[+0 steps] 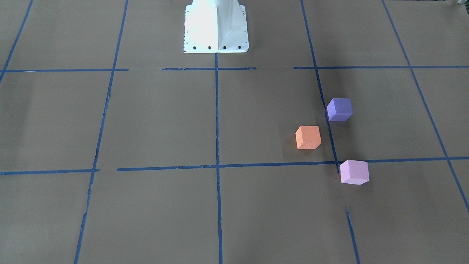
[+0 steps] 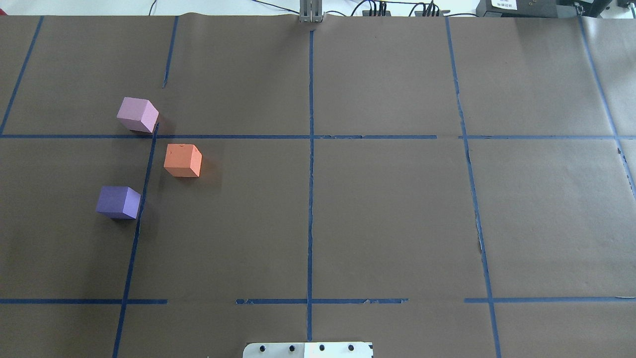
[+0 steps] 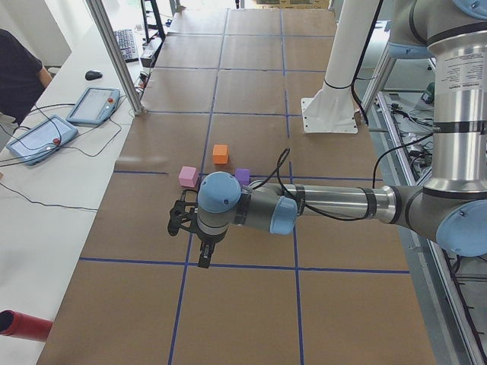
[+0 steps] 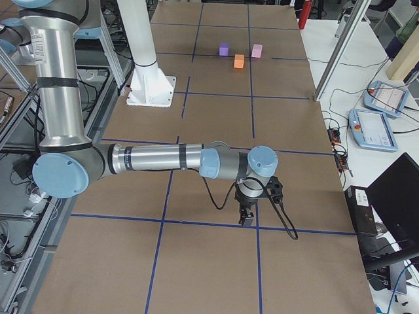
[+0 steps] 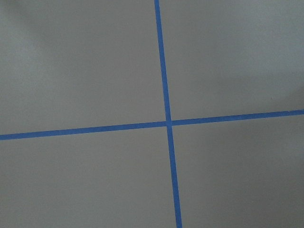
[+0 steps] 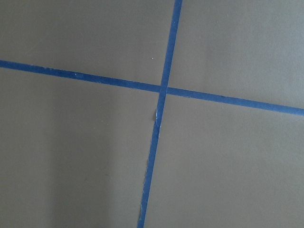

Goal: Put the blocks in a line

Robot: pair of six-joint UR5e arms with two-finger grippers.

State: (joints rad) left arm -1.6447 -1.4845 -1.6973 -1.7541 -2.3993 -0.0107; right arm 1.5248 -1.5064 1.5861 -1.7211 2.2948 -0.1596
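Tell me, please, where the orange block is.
In the overhead view the orange block sits on the robot's left side, just right of a blue tape line, between the pink block and the purple block, touching neither.

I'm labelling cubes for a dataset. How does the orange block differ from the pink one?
Colour: the orange block is a strong orange, while the pink block is a pale lilac-pink. Place: the pink block sits at a tape crossing, while the orange block lies inside a grid square, clear of the tape. Distance: the pink block is farther from the robot's base than the orange block. Both are same-sized cubes resting flat.
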